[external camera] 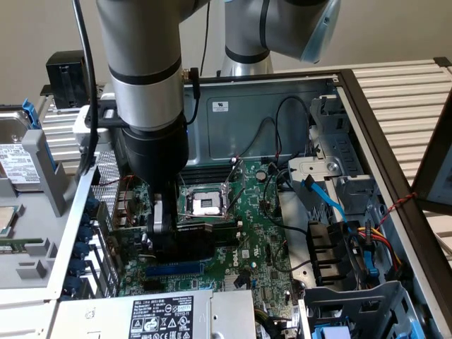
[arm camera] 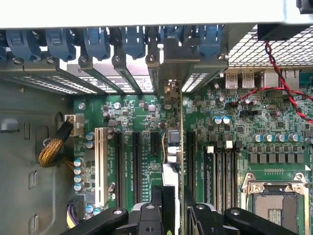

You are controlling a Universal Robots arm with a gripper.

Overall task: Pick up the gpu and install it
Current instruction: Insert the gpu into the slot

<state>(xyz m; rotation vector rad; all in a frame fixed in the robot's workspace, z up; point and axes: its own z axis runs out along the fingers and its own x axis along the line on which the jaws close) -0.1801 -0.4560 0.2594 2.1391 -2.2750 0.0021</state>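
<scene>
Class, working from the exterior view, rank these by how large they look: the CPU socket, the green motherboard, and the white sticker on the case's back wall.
1. green motherboard
2. CPU socket
3. white sticker, which probably sits farther from the camera, so its true size is unsure.

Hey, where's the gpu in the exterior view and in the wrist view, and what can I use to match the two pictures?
Exterior view: the gpu is the dark card under the gripper, low over the motherboard, toward the exterior view's left.
Wrist view: the gpu is edge-on between the gripper's fingers, pointing at the rear slot covers.
Shared landmark: the CPU socket.
</scene>
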